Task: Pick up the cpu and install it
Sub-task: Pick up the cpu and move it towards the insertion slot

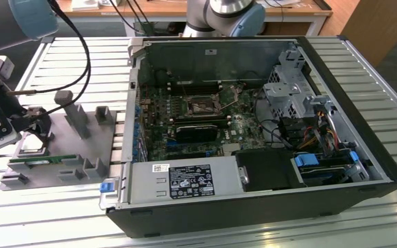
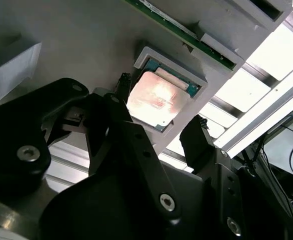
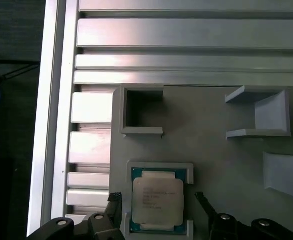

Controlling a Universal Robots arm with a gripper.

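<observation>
While the tool (image 3: pixel 159 202) hangs directly over the cpu (image 3: pixel 157 201), its jaws stand wide, with one of the fingers (image 3: pixel 115 207) on either side of the chip and neither touching it; nothing is held. In both wrist views the cpu lies flat, metal lid upward, seated in a raised holder frame (image 3: pixel 159 165) on the grey fixture plate (image 3: pixel 211 150), which rests on the slatted metal desk (image 3: pixel 186 37). The chip therefore lies straight below the tool, centred between the fingers. It is close to square; its slightly longer side appears to run across the line that joins the fingers, so the fingers face the two longer edges, though the difference is small. In the exterior view the fixture plate sits at the exterior view's left, just beside the open computer case (image 1: pixel 254 217), and the socket (image 1: pixel 202 107) on the board inside the case is well apart from the tool. A green memory stick (image 1: pixel 43 161) lies on edge in the plate near the cpu. Several lines of print cross the cpu lid, too small to make out. A black label (image 1: pixel 192 181) on the metal box inside the case carries print and symbols, likewise illegible.
</observation>
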